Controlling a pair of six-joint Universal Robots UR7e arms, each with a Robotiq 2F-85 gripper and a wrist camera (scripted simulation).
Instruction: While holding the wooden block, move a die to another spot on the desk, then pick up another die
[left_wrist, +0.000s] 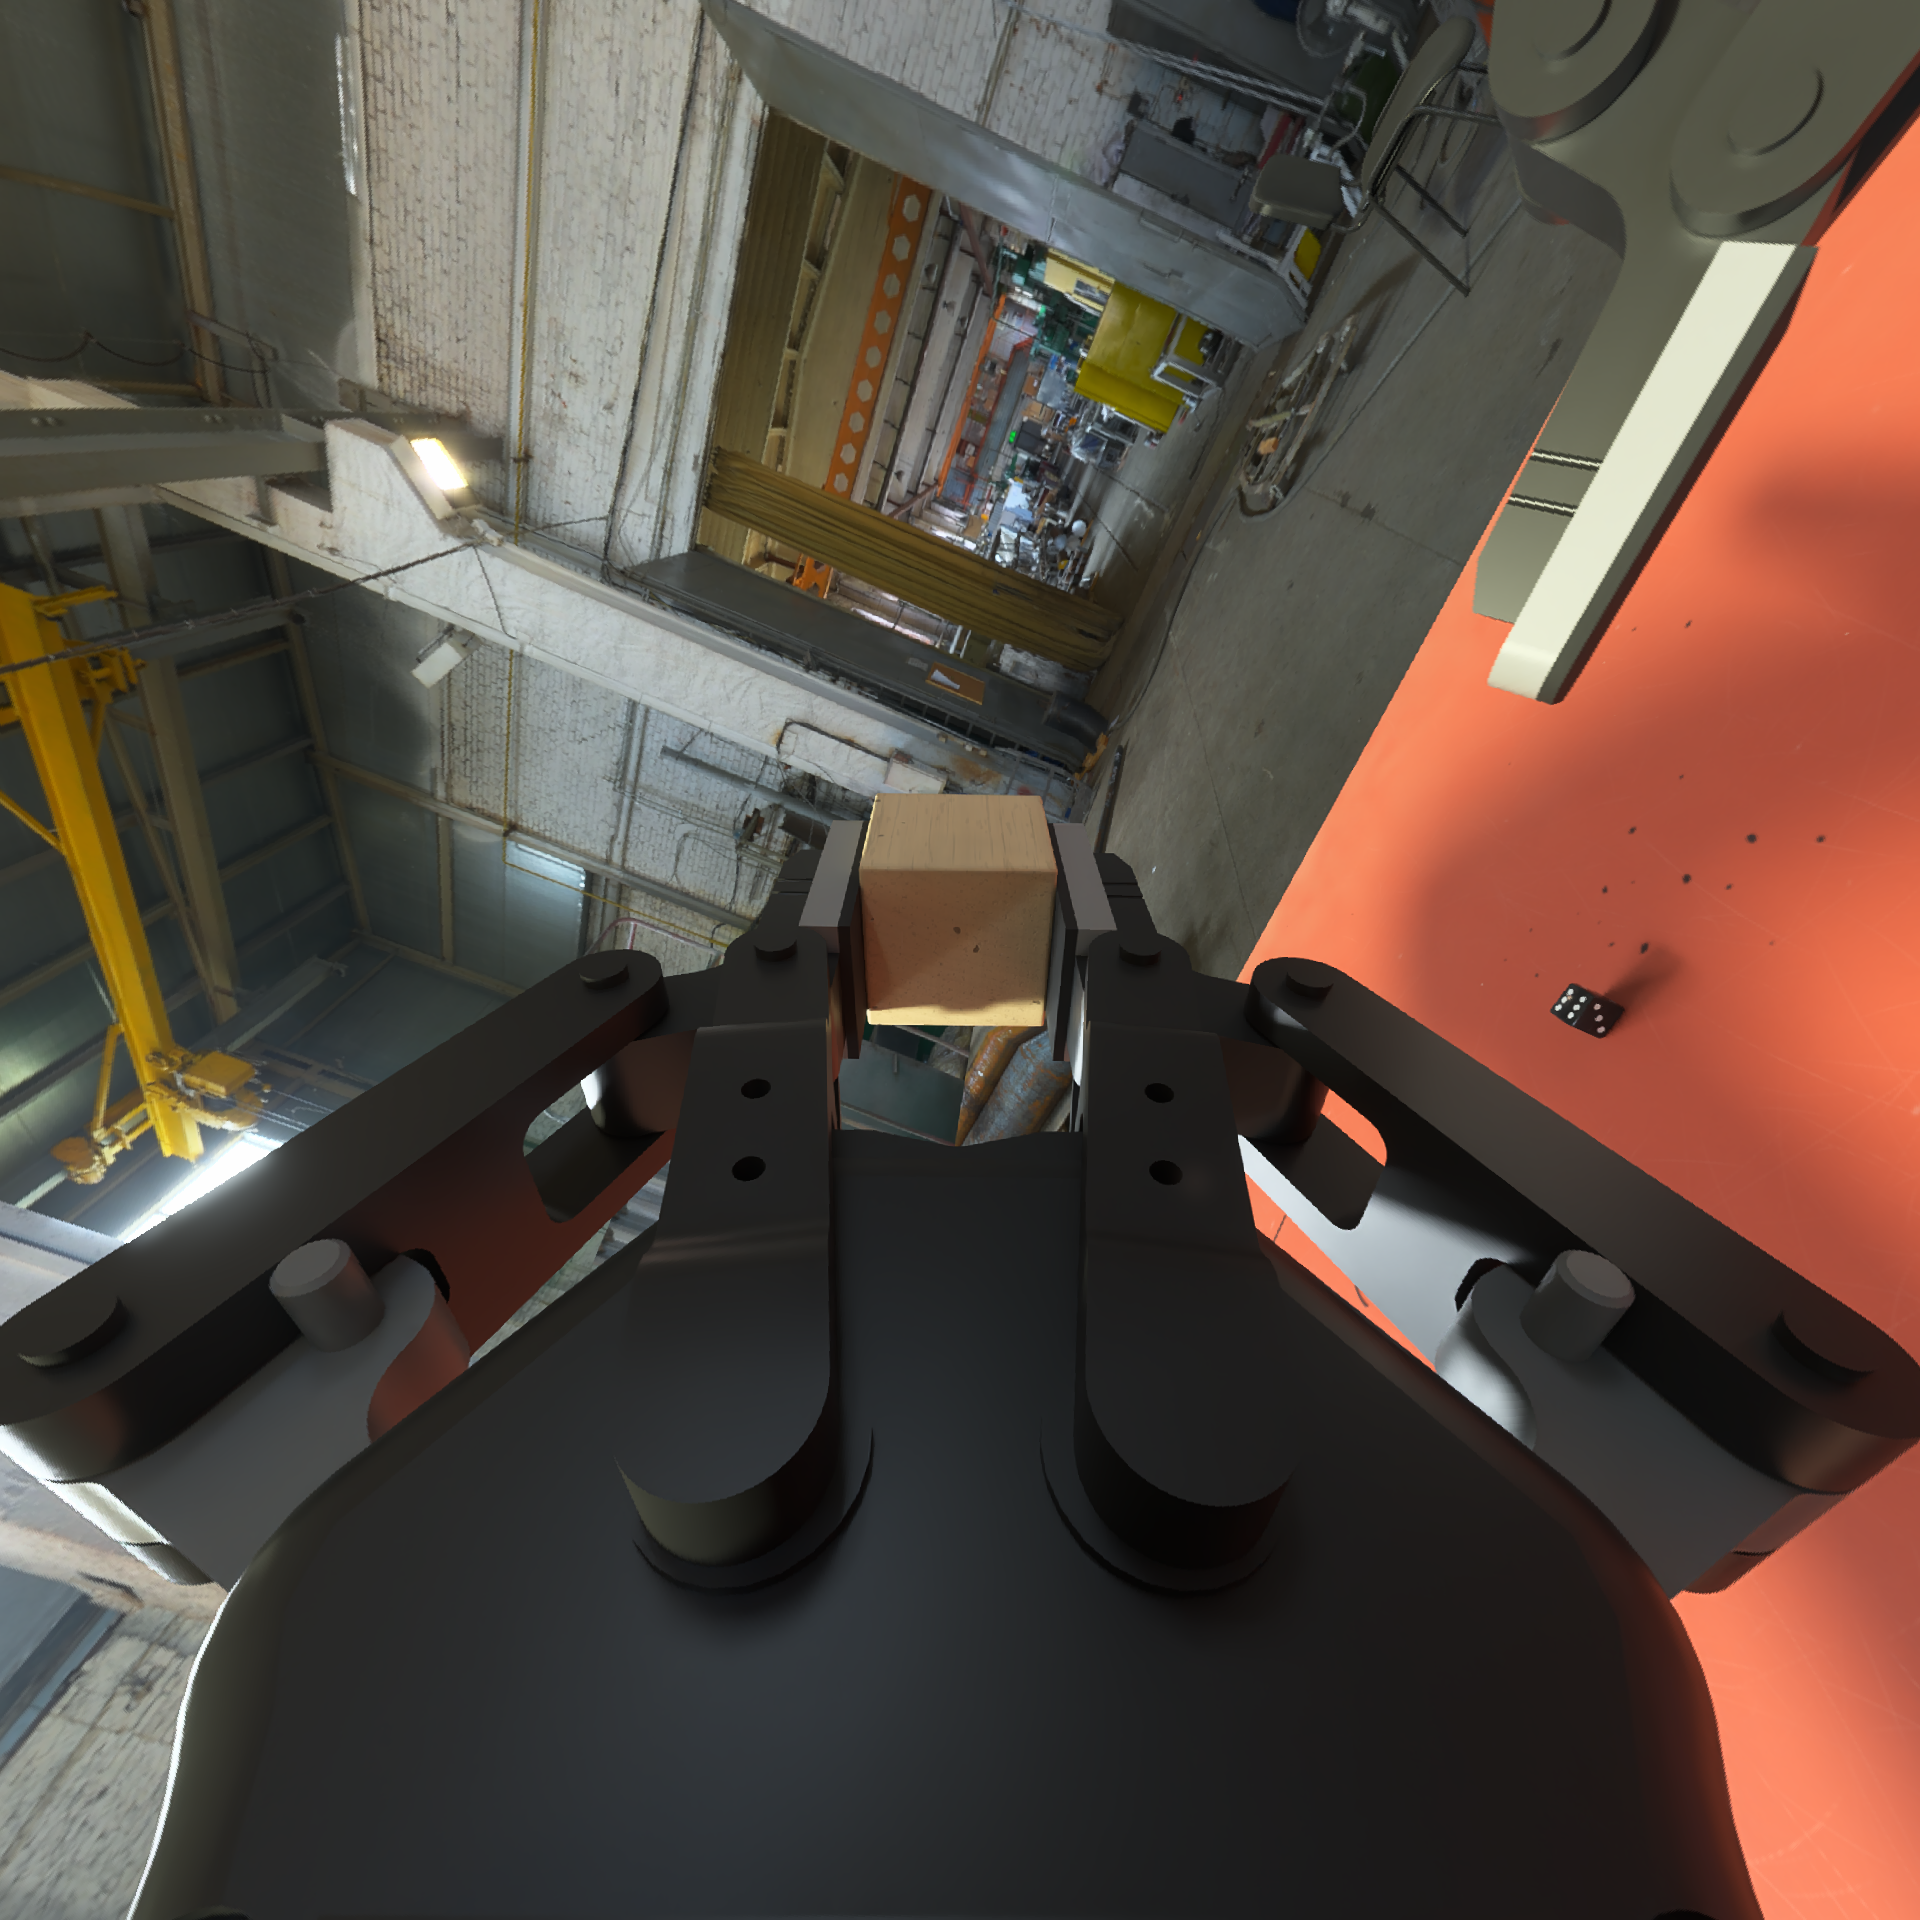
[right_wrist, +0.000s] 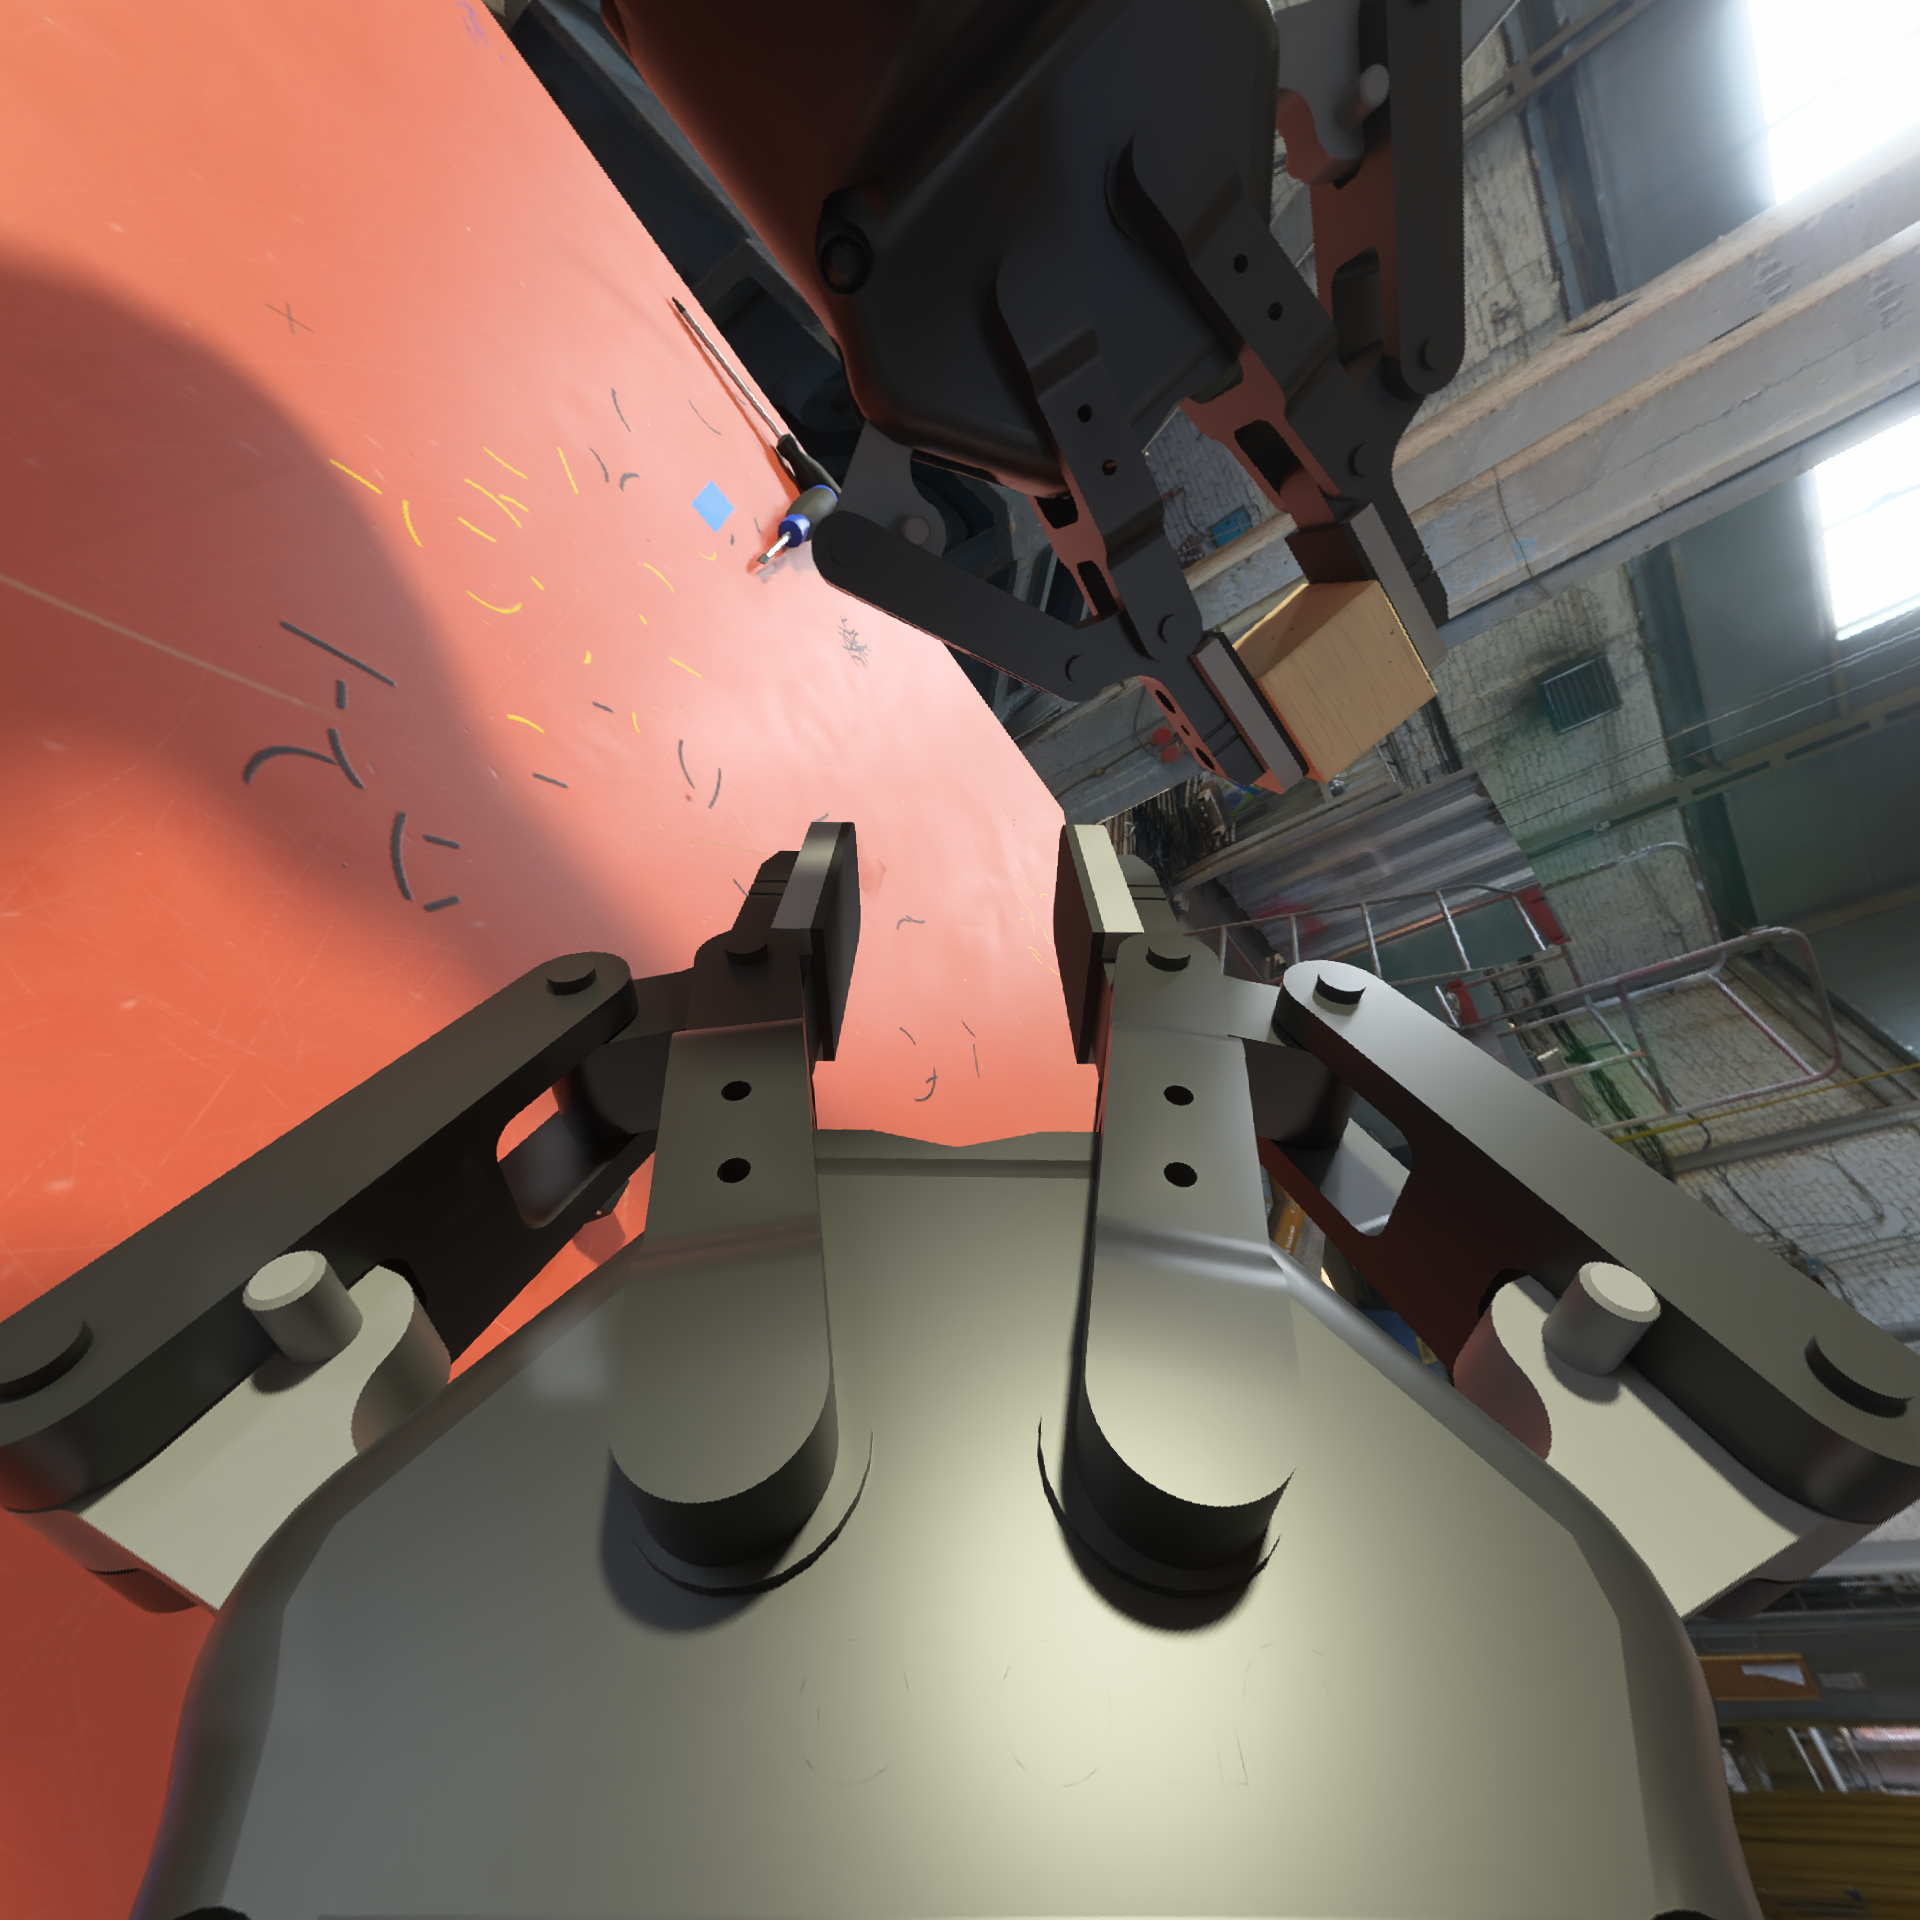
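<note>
My left gripper (left_wrist: 956, 914) is shut on the wooden block (left_wrist: 954, 914), a light tan cube held between both pads, off the desk's edge in the air. The block also shows in the right wrist view (right_wrist: 1335, 675), held by the left gripper above and ahead of my right one. A black die (left_wrist: 1585, 1009) with white pips lies on the orange desk (left_wrist: 1714, 1039), to the right of the left gripper. My right gripper (right_wrist: 956, 935) is open and empty, its fingers over the desk's edge. No die shows in the right wrist view.
A screwdriver (right_wrist: 795, 520) with a blue and black handle lies on the orange desk (right_wrist: 312, 623) near its edge, next to a small blue square (right_wrist: 713, 506). Part of the other arm (left_wrist: 1662, 312) hangs over the desk at upper right in the left wrist view.
</note>
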